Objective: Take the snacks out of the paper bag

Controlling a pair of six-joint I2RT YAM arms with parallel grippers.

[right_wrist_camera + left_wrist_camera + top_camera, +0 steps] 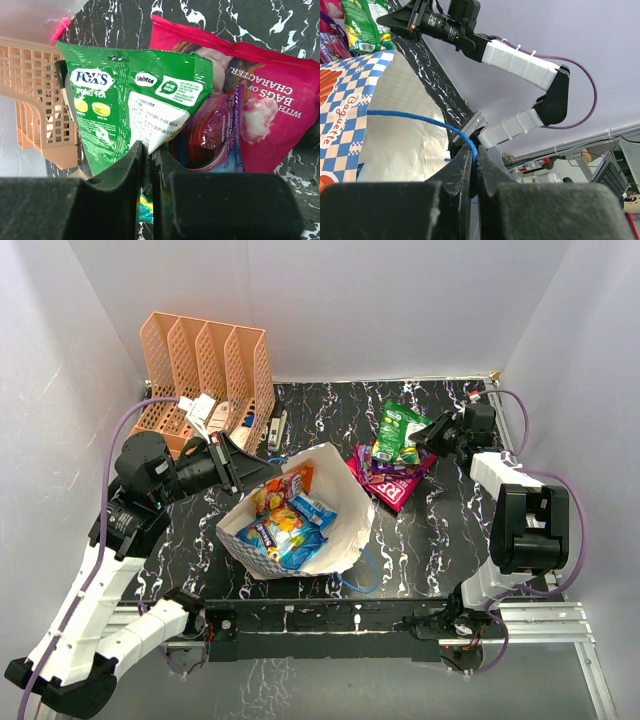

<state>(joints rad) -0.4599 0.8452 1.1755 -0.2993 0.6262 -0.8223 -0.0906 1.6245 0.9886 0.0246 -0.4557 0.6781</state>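
The blue-and-white checkered paper bag (340,530) lies open mid-table with several snack pouches (285,525) inside. My left gripper (258,468) is shut on the bag's blue cord handle (420,119) at the bag's left rim. My right gripper (425,435) is shut on a corner of the green FOX'S pouch (125,105), held over the magenta pouch (270,115) and a purple pouch (378,475) lying right of the bag. The green pouch (400,430) and magenta pouch (395,490) also show in the top view.
A peach slotted file rack (205,365) stands at the back left with small white packets in it. A second blue cord handle (365,575) lies in front of the bag. White walls enclose the black marbled table (450,540).
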